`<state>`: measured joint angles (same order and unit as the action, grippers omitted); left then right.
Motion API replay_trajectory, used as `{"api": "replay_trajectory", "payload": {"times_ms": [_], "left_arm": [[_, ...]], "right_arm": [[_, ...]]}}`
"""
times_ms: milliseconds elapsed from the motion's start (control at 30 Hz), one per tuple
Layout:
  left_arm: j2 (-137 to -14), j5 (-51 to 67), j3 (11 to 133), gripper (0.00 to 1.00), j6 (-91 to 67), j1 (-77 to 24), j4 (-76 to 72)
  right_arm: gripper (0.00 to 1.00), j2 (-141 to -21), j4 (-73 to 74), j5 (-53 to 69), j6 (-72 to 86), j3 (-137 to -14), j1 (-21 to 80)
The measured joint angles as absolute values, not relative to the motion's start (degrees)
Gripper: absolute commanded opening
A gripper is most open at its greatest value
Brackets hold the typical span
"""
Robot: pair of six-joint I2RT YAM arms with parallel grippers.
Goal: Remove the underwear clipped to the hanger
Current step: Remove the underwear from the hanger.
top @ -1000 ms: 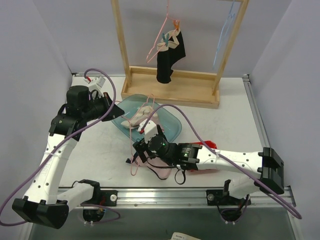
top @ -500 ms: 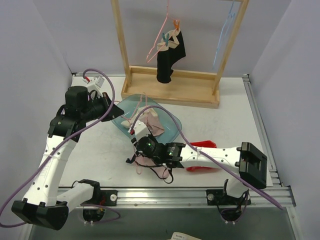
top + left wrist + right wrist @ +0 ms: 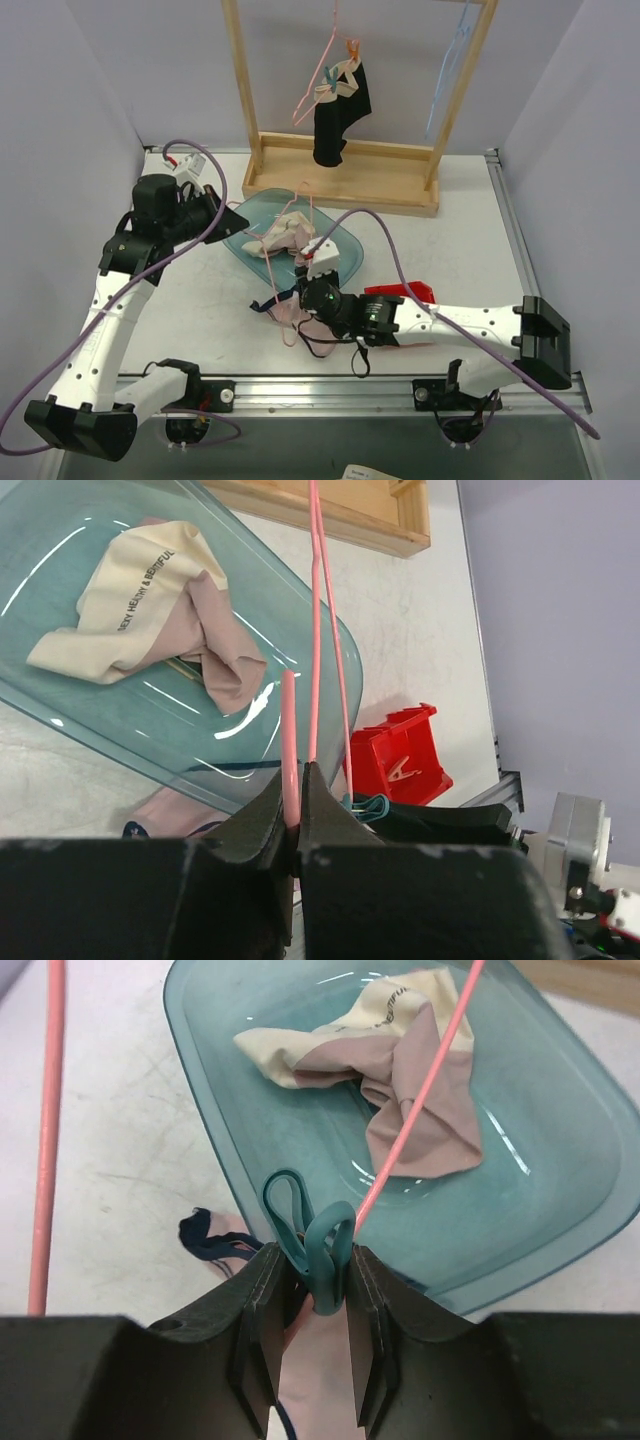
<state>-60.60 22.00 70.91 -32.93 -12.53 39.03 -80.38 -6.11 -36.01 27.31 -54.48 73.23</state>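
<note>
One pale pink cloth brief [image 3: 400, 1090] in translucent teal tub [image 3: 560, 1190]; left gripper [image 3: 293, 815] clamps pink wire hanger [image 3: 316, 630], right gripper [image 3: 312, 1300] pinches teal clothespin [image 3: 312, 1230] on dark-trimmed pink brief [image 3: 215, 1240]; black cloth brief [image 3: 345, 105] not yet unclipped.

This is a robotics lab test cell, not a home. Two white-and-black jointed robot arms, the left arm [image 3: 100, 325] and the right arm [image 3: 470, 322], are fixed at a silver aluminium rail [image 3: 330, 390] along the near edge of a flat white tabletop [image 3: 200, 290]. Plain pale lilac wall panels [image 3: 60, 90] box the table in on three sides. Loose purple cables [image 3: 227, 185] loop over the arms. Laundry appears only as staged props: a small bare wooden rack [image 3: 350, 185] on the table carries black cloth briefs [image 3: 345, 110] pegged to a pink wire hanger [image 3: 322, 72].
</note>
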Motion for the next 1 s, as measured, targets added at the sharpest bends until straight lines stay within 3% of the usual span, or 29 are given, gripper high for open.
{"api": "replay_trajectory", "payload": {"times_ms": [133, 333, 467, 600, 833, 1000], "left_arm": [[-59.24, 23.07, 67.59, 0.03, -36.14, -12.23, 36.88], [-55.55, 24.38, 61.93, 0.03, -41.76, -11.33, 33.04], [-54.22, 24.18, 59.61, 0.03, -43.64, -10.9, 29.45], [-53.54, 23.44, 55.9, 0.03, -43.83, -10.55, 26.61], [-50.87, 22.81, 47.97, 0.03, -45.3, -10.5, 21.37], [-49.43, 22.79, 44.95, 0.03, -47.05, -10.5, 17.06]], "right_arm": [[0.09, -73.91, -13.89, -35.48, 36.16, -45.15, 73.17], [0.24, -65.34, -27.42, -32.49, 45.06, -33.45, 72.4], [0.5, -63.7, -31.55, -29.1, 48.45, -31.24, 68.34], [0.64, -63.61, -33.45, -28.03, 50.83, -30.7, 65.95], [0.71, -63.64, -32.42, -26.96, 52.62, -29.89, 65.98], [0.75, -67.68, -21.32, -27.11, 50.83, -40.05, 65.98]]}}
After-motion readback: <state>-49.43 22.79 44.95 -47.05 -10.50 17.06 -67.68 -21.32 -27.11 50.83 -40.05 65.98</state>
